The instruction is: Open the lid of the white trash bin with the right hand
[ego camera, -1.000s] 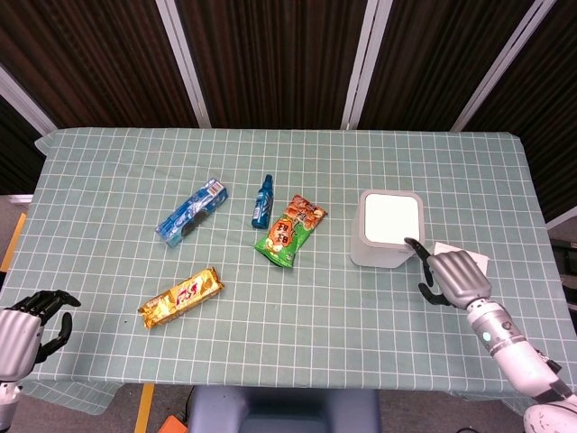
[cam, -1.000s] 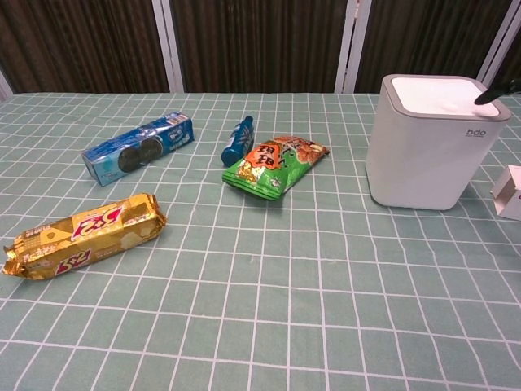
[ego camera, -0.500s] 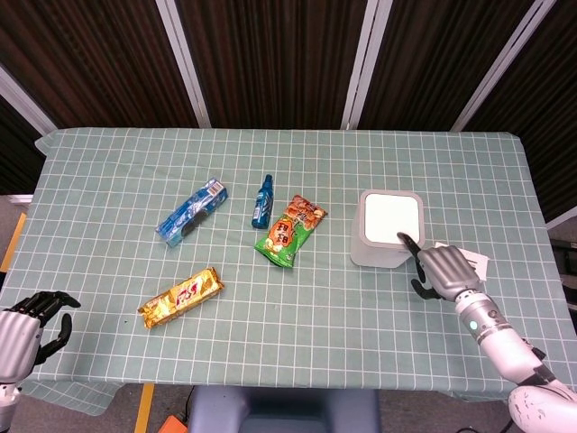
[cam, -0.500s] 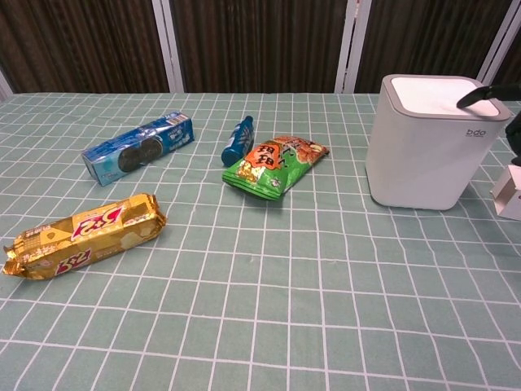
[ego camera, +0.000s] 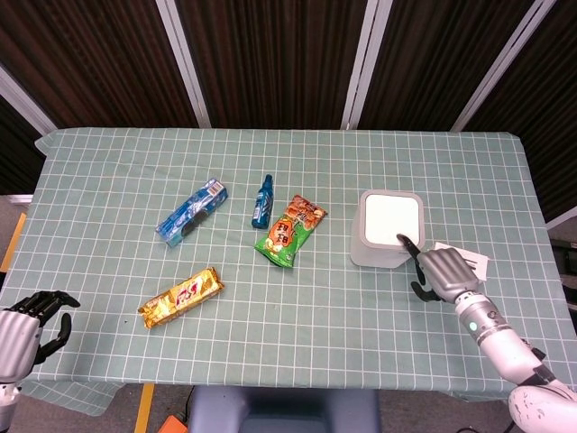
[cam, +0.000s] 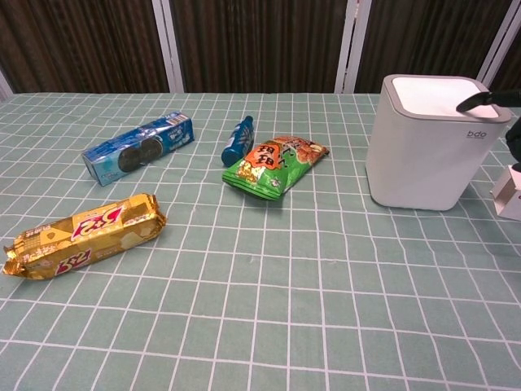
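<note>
The white trash bin (ego camera: 370, 250) (cam: 415, 163) stands at the right of the table, its grey-rimmed lid (ego camera: 390, 219) (cam: 431, 92) lying flat and closed. My right hand (ego camera: 444, 273) (cam: 515, 137) is just to the right of the bin at its near corner. One dark finger (ego camera: 407, 243) (cam: 480, 101) reaches out onto the lid's near right edge; the others look curled in, and the hand holds nothing. My left hand (ego camera: 27, 329) hangs off the table's near left corner, fingers apart and empty; the chest view does not show it.
A small white box (ego camera: 467, 256) (cam: 509, 192) lies right of the bin, beside my right hand. Left of the bin lie a green snack bag (ego camera: 289, 232), a blue bottle (ego camera: 262, 200), a blue cookie pack (ego camera: 191, 211) and a gold biscuit pack (ego camera: 180, 297).
My right hand has moved left toward the bin, and its outstretched finger now reaches further over the lid. The lid stays flat. The left hand has not moved.
</note>
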### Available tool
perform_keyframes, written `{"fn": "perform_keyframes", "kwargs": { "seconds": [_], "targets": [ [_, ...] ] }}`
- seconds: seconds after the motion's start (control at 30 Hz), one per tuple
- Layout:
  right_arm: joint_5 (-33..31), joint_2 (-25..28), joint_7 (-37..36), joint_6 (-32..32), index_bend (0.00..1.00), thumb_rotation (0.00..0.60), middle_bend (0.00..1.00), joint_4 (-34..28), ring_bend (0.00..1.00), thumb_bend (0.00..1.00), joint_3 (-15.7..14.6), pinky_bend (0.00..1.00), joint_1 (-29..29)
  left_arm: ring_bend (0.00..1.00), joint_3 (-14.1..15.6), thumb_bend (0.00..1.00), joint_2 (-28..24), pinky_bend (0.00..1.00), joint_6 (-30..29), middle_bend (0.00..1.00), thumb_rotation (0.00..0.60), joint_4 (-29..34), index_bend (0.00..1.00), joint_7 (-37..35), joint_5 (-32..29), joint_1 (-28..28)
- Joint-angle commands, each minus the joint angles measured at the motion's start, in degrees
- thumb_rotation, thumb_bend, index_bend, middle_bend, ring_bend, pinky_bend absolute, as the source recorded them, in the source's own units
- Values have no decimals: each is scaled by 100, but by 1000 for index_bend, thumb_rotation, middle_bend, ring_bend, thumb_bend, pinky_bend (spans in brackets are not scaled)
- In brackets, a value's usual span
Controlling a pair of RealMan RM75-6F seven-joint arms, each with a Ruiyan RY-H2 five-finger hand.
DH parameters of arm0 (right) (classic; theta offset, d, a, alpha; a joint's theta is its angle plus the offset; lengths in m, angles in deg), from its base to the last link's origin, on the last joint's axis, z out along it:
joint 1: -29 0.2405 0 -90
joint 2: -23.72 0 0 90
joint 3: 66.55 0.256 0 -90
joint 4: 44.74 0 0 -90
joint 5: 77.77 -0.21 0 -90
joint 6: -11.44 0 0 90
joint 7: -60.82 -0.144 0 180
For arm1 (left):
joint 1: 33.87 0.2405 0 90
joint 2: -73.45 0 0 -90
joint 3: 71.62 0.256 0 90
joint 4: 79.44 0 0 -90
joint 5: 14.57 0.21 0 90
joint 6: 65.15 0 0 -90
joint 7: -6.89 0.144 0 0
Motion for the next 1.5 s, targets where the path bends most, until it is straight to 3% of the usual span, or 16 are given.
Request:
{"fn": "perform_keyframes", "kwargs": {
  "seconds": [0.03, 0.23, 0.4, 0.53, 0.63, 0.73, 0.83, 0.93, 1.0, 1.07, 1.2, 1.5],
  "targets": [
    [-2, -21, -35, -22, 0, 600, 712, 33, 775, 521, -12, 862, 6, 425, -10, 590, 17, 611, -30, 471, 600, -17, 470, 6, 15, 3],
    [418, -74, -514, -565, 0, 600, 712, -52, 774, 521, 126, 862, -262, 425, -11, 591, 21, 611, -11, 469, 600, -27, 470, -5, -2, 0],
    [1472, -43, -1519, -1307, 0, 600, 712, -148, 765, 516, 215, 862, -816, 425, -17, 591, 39, 610, -29, 451, 600, -34, 470, 24, 8, 2],
    [2137, -80, -1779, -1987, 0, 600, 695, -10, 725, 479, 129, 859, -1231, 425, -10, 591, 37, 611, -17, 449, 600, -27, 469, 39, 8, 4],
    [2425, -266, -1657, -2675, 0, 600, 547, 195, 590, 431, 47, 825, -1617, 425, -1, 591, 30, 611, 13, 448, 600, -15, 469, 50, 1, 0],
    [2569, -559, -1508, -3286, 0, 600, 374, 473, 428, 353, -2, 721, -1959, 425, 1, 591, 26, 612, 35, 448, 600, -12, 469, 59, -8, -4],
    [2727, -978, -1483, -3863, 0, 600, 207, 910, 307, 272, -70, 598, -2315, 426, 10, 591, 24, 612, 66, 448, 600, -2, 470, 68, -14, -10],
    [2844, -1419, -1699, -4238, 0, 600, 85, 1466, 172, 212, -130, 372, -2607, 426, 19, 591, 32, 612, 75, 449, 600, 2, 470, 90, 7, -17],
    [2840, -1608, -1792, -4320, 0, 600, 15, 1741, 60, 171, -142, 260, -2711, 426, 25, 591, 39, 612, 88, 451, 600, 0, 470, 96, 16, -24],
    [2828, -1769, -1852, -4329, 0, 600, 0, 2009, 5, 146, -149, 244, -2782, 425, 29, 591, 53, 612, 118, 451, 600, -8, 470, 108, 16, -36],
    [2844, -1926, -1917, -4181, 0, 600, 0, 2326, 0, 109, -161, 232, -2802, 425, 41, 592, 69, 612, 220, 452, 600, -9, 470, 144, -5, -70],
    [3055, -1931, -1937, -4050, 0, 600, 0, 2375, 0, 102, -172, 229, -2839, 425, 57, 592, 77, 613, 281, 453, 600, -10, 470, 173, -11, -94]
  ]
}}
